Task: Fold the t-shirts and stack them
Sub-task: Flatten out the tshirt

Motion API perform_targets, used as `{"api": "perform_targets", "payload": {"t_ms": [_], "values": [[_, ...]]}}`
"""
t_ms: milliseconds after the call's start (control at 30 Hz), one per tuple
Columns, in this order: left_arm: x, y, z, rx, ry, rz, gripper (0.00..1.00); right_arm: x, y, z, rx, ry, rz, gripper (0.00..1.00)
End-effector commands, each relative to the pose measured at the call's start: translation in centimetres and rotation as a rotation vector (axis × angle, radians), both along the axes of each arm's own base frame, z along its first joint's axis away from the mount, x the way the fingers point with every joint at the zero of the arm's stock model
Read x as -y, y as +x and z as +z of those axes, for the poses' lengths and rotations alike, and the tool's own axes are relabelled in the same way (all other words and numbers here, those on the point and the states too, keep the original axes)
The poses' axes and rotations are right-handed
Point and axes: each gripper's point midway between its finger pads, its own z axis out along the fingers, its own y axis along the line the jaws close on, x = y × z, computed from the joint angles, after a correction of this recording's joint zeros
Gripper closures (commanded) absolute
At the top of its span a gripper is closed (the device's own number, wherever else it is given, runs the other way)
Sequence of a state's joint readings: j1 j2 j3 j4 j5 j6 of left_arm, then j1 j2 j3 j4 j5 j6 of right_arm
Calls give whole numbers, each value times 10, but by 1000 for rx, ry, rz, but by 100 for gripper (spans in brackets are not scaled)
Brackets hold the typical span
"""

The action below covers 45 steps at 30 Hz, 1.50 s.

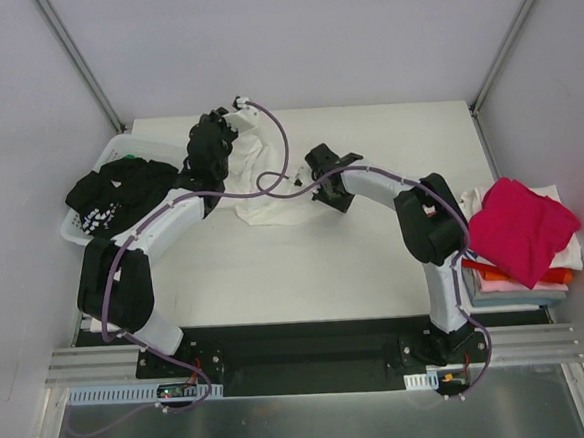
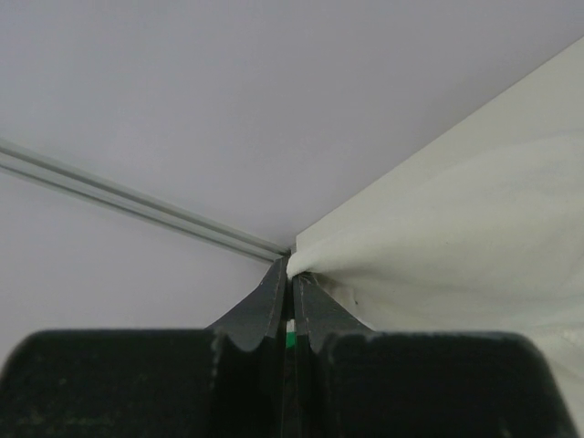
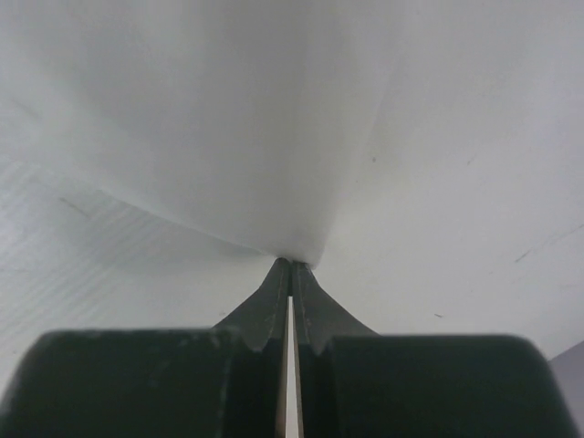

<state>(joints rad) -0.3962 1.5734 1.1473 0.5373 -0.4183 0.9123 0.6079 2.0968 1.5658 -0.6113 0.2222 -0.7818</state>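
1. The white t-shirt (image 1: 262, 196) lies bunched on the surface (image 1: 375, 253), toward 12 o'clock from its middle, between the two arms.
2. The left claw (image 1: 228, 133) is clamped on the shirt's edge at its 11 o'clock side. The right claw (image 1: 318, 189) is clamped on the edge at its 3 o'clock side. Two grips set apart like this look meant to spread the cloth flat for folding.
3. The left wrist view shows what the top view cannot. The left claw (image 2: 292, 274) has its jaws pressed together on a corner of the white t-shirt (image 2: 456, 228). The cloth runs taut toward 2 o'clock, and bare wall behind it suggests that the corner is raised.
4. The right wrist view shows the right claw (image 3: 292, 269) pinched shut on a fold of the white t-shirt (image 3: 274, 119), which fans out above it. No print is visible in either wrist view.
5. Only the top view shows the rest.
   - At 3 o'clock, a magenta t-shirt (image 1: 518, 228) tops the stack, with an orange t-shirt (image 1: 497, 277) beneath.
   - At 9 o'clock, a black t-shirt (image 1: 120, 191) drapes over the white basket (image 1: 117, 146).
6. Keeping the stack at the edge probably leaves the middle free for folding.
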Motion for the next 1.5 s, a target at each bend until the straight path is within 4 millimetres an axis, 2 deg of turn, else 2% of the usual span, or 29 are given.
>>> {"api": "perform_targets", "payload": {"t_ms": [0,200,400,533,600,633,700,733,767,833,867,900,933,1000,1033,1100,1133,1200,1233,1333,1467], "values": [[11,-12,20,49,-42,-48,100,23,1,34,58,-21,-38,99],[15,-17,10,17,-43,-60,100,52,1,43,70,-69,-83,99],[19,-15,-1,-16,-40,-63,100,88,4,61,102,-92,-148,99],[23,-6,-10,-37,-26,-60,100,114,7,69,115,-107,-201,99],[25,-1,-9,-34,-26,-60,100,123,9,74,122,-114,-212,99],[26,4,-16,-46,-18,-60,100,129,11,75,125,-116,-227,99],[29,11,-10,-35,-19,-56,100,134,13,83,134,-113,-239,99],[31,18,-17,-45,-4,-55,100,136,13,84,129,-107,-247,99],[32,24,-6,-17,-8,-45,100,136,15,89,136,-100,-250,99],[36,38,-5,6,5,-35,100,135,13,94,141,-85,-252,99],[35,44,15,52,-9,-22,100,135,11,95,139,-81,-255,99],[36,49,21,69,-9,-16,100,135,10,99,141,-79,-257,99],[38,56,39,107,-22,-11,100,135,8,99,142,-74,-259,99],[36,61,58,146,-37,4,100,137,4,97,138,-77,-260,99],[36,63,76,183,-48,5,100,139,2,96,140,-80,-263,99],[35,62,99,235,-60,9,100,141,-3,89,128,-85,-266,99],[32,60,119,276,-65,15,100,142,-4,86,122,-91,-267,99],[28,57,141,329,-76,21,100,145,-8,77,108,-96,-276,99],[25,53,160,365,-84,22,100,145,-9,75,106,-98,-278,99],[14,49,191,427,-94,37,100,148,-10,69,97,-103,-287,99],[6,46,215,481,-102,44,100,150,-12,64,93,-109,-294,99]]}}
